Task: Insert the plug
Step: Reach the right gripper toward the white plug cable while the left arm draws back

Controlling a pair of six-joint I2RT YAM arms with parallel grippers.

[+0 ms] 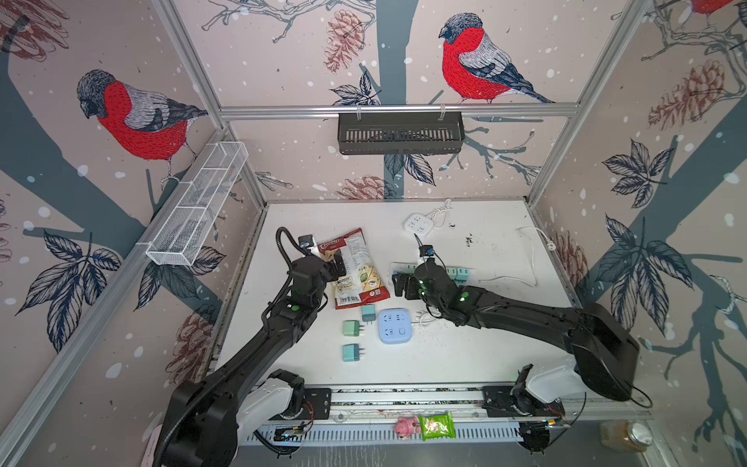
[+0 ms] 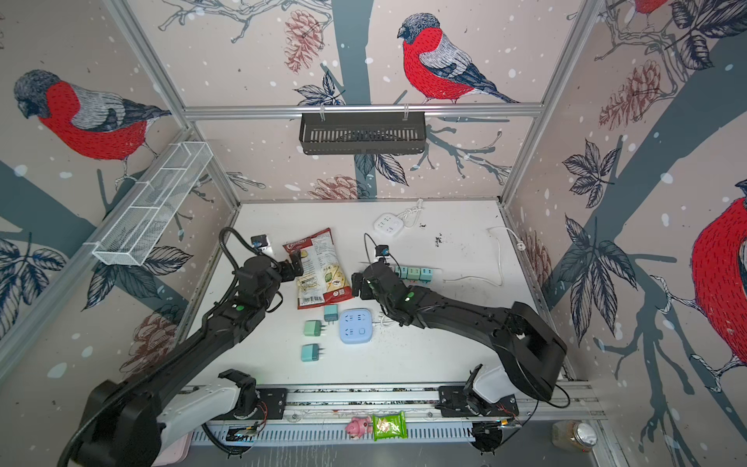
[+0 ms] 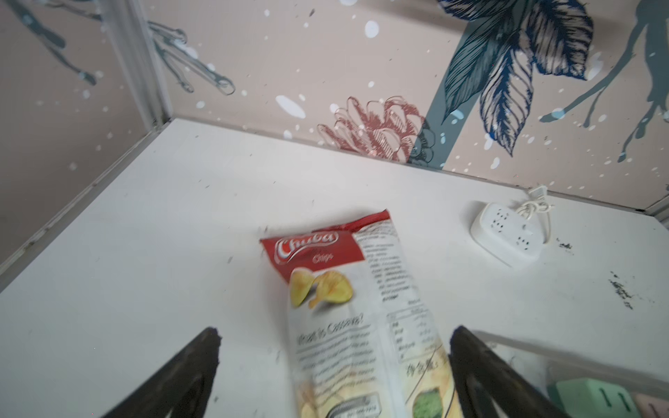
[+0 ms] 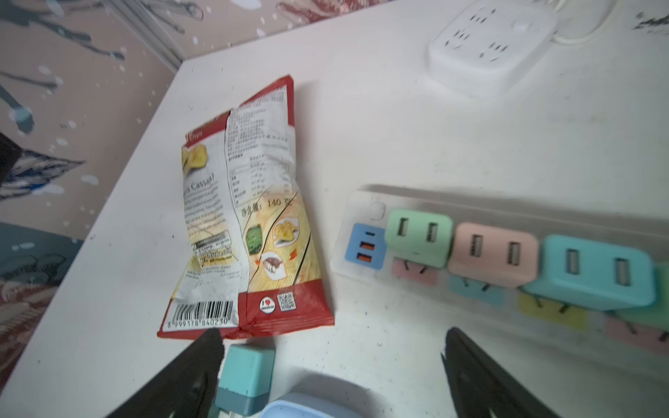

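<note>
Reaching for: the teal plug (image 4: 246,372), which I judge to be the next one to go in. It lies on the desk (image 1: 465,351) just beside the blue socket cube (image 1: 395,326), with its prongs facing away from the power strip (image 4: 362,206).
Right tool (image 4: 333,336): fingers apart and empty, above bare desk between the chip bag (image 4: 246,217) and the strip. The plug sits just beside one finger, not between the two.
Doing it well: shift sideways until the plug's body is between the fingers, and grip its flat sides so the prongs stay clear. Then turn the prongs down and line them up with a free slot such as the pink pad (image 4: 414,269).
Watch: the cube crowds the plug, so a wide approach may nudge it.
Right arm pose: stretched low across the middle, wrist pitched down.
Left arm pose: reaching forward, with the left tool (image 3: 336,333) apart and empty above the chip bag.
</note>
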